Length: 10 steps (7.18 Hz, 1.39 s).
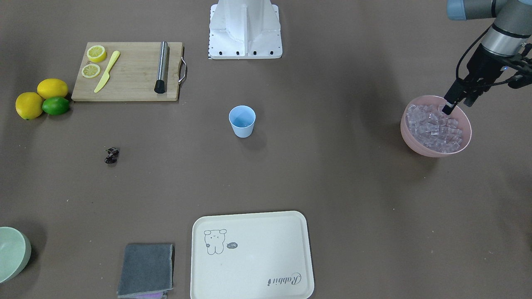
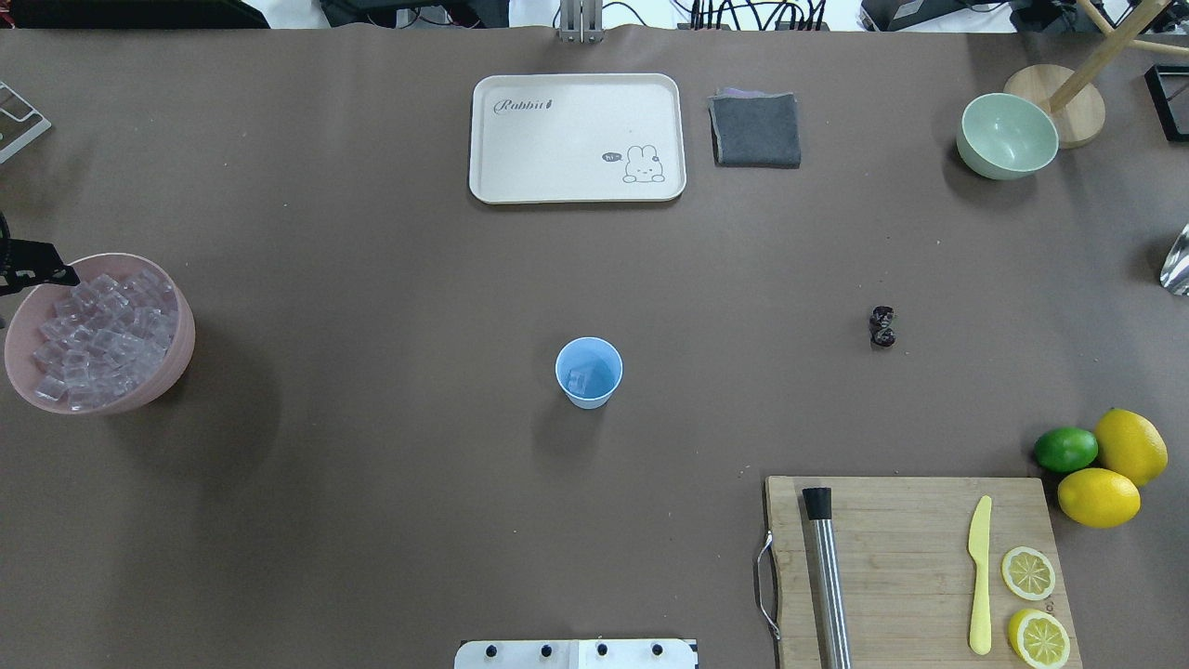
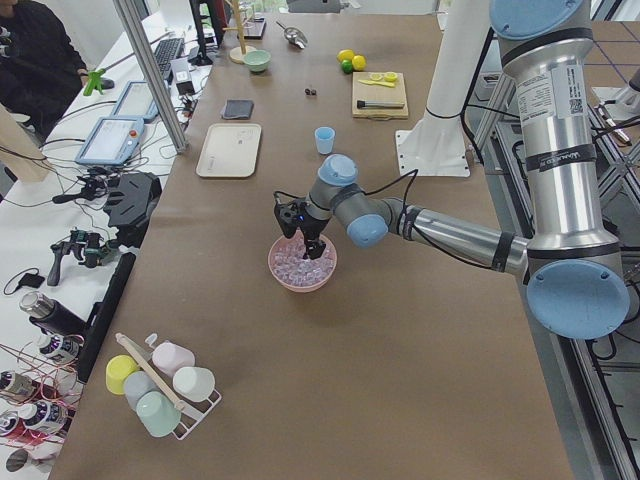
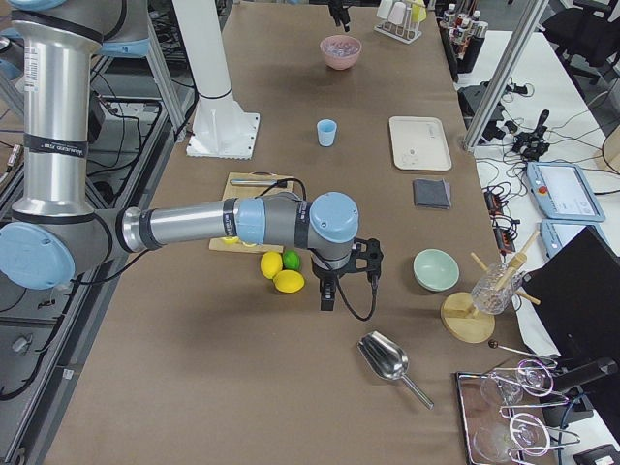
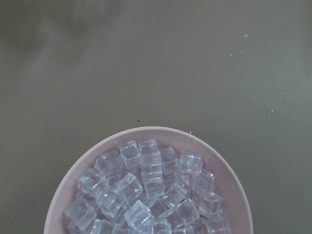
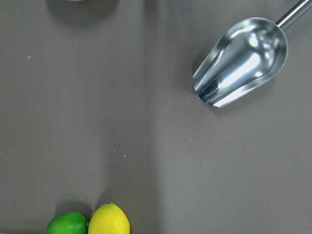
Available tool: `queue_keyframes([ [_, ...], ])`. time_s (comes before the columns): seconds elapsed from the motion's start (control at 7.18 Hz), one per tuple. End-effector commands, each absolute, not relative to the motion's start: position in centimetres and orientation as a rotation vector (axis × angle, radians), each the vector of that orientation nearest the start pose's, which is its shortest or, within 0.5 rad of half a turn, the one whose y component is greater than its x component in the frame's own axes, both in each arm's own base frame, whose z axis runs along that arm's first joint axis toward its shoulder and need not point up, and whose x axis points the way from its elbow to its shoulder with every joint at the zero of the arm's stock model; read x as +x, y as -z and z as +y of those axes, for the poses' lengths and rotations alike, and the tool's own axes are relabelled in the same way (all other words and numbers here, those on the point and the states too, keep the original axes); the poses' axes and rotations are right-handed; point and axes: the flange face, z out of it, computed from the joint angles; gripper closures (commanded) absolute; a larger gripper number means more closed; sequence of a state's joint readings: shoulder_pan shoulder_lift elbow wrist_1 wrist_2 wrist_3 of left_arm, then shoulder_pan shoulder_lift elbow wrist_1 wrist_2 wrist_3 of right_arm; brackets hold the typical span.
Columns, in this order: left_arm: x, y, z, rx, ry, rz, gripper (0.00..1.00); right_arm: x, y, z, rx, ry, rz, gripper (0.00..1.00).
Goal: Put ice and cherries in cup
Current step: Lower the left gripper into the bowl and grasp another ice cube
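The light blue cup [image 1: 242, 120] stands upright mid-table, and the overhead view [image 2: 589, 372] shows one ice cube in it. Several clear ice cubes [image 1: 434, 128] fill a pink bowl [image 1: 415, 143], also seen in the left wrist view [image 5: 146, 190]. My left gripper [image 1: 458, 104] is open, with its fingertips well above the ice bowl. The dark cherries [image 1: 111, 155] lie on the table, far from both grippers. My right gripper [image 4: 326, 291] shows only in the exterior right view, near the lemons; it is open.
A wooden cutting board [image 2: 910, 520] carries a metal muddler [image 2: 827, 576], a yellow knife [image 2: 979, 571] and lemon halves. Two lemons [image 2: 1115, 474] and a lime [image 2: 1065, 449] lie beside it. A cream tray [image 2: 576, 137], a grey cloth [image 2: 755, 130], a green bowl [image 2: 1008, 135] and a metal scoop [image 6: 241, 61] are also there.
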<state>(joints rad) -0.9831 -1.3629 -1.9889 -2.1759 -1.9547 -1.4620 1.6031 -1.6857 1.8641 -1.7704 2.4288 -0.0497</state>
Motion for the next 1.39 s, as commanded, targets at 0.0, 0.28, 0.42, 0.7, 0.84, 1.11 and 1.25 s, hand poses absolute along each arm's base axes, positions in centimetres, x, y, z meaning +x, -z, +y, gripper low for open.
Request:
queue_keyframes([
  [0.0, 16.6, -49.7, -40.4, 0.068, 0.75, 0.872, 0.03, 7.2, -58.0, -43.4, 0.022, 0.012, -0.859, 0.0],
  [0.28, 19.1, -50.0, -39.1, 0.032, 0.766, 0.859, 0.03, 7.2, -57.7, -43.7, 0.027, 0.013, -0.857, 0.0],
  [0.42, 21.1, -50.0, -38.6, 0.002, 0.764, 0.821, 0.03, 7.2, -57.5, -43.8, 0.037, 0.018, -0.857, 0.0],
  [0.7, 22.3, -47.9, -39.0, -0.024, 0.765, 0.771, 0.03, 7.2, -57.4, -43.8, 0.047, 0.023, -0.856, 0.0],
  [0.84, 22.4, -48.0, -39.2, -0.028, 0.765, 0.767, 0.03, 7.2, -57.3, -43.9, 0.05, 0.024, -0.856, 0.0],
  [1.11, 23.3, -48.3, -40.0, -0.032, 0.765, 0.754, 0.03, 7.2, -56.5, -43.9, 0.064, 0.029, -0.856, 0.0],
  [1.25, 24.4, -48.4, -41.0, -0.032, 0.76, 0.755, 0.03, 7.2, -56.5, -43.8, 0.064, 0.029, -0.856, 0.0],
])
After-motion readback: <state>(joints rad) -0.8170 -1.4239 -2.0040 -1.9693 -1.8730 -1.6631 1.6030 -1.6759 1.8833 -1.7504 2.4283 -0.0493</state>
